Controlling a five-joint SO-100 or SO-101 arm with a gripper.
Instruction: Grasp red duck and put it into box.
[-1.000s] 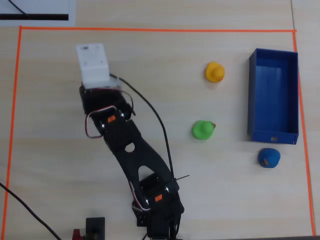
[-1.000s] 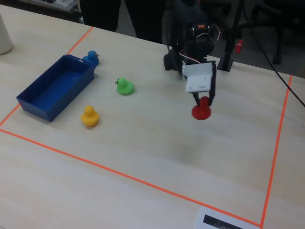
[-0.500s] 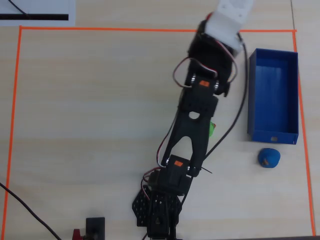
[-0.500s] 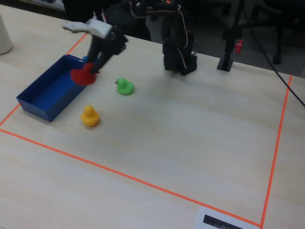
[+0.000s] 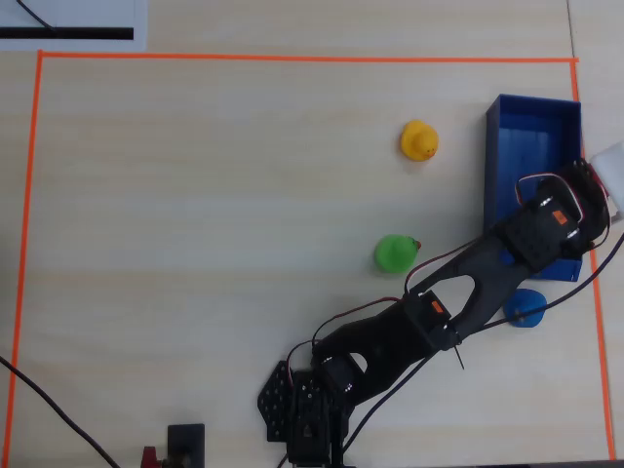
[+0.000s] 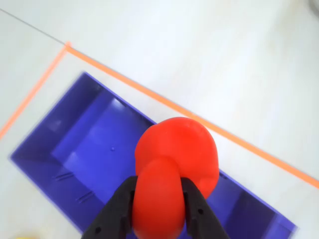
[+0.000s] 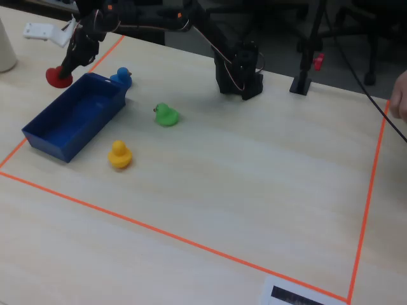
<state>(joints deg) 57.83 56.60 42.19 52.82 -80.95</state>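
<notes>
My gripper is shut on the red duck, with one black finger on each side of it. In the wrist view the duck shows against the dark-blue box, near one long wall. In the fixed view the gripper holds the duck just past the far long side of the box, close to its rim. In the overhead view the arm reaches over the near end of the box and hides the duck.
A yellow duck and a green duck sit on the table left of the box. A small blue duck lies by the box's near end, under the arm. Orange tape borders the work area. A white object lies beyond the box.
</notes>
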